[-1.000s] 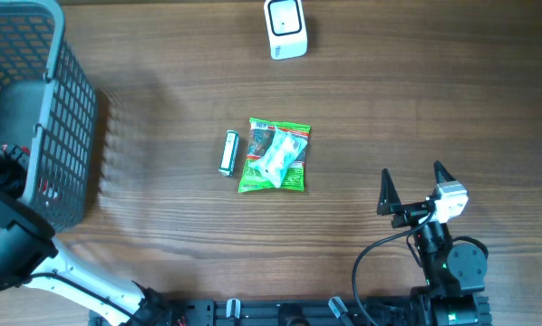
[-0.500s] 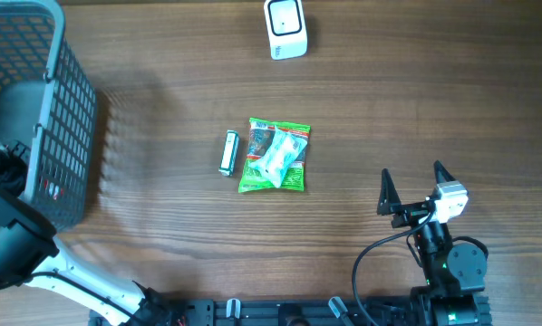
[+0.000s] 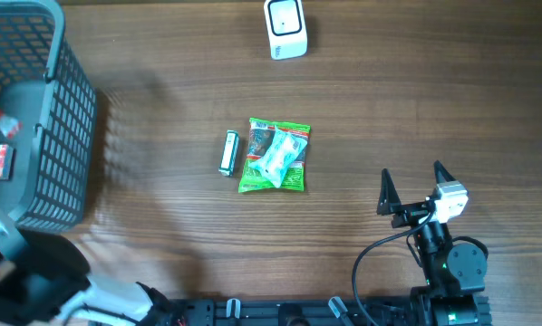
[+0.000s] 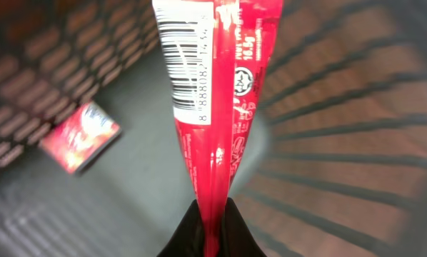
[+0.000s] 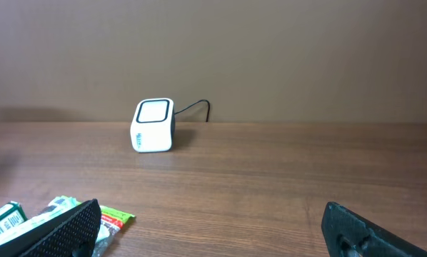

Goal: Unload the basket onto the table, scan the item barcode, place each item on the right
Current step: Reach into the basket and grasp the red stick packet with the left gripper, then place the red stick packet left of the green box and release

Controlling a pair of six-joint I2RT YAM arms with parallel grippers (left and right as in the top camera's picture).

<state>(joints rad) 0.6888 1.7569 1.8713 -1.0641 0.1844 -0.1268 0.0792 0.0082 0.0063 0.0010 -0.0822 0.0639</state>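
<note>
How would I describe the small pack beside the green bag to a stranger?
On the wooden table, look near the middle for the green bag. Close to its left side in the overhead view lies the small pack. It is far narrower than the bag and mostly pale, with some green.

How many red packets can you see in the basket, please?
2. One barcoded red packet hangs pinched in the left tool; a second red packet lies flat on the floor of the basket. More may be hidden behind the mesh.
</note>
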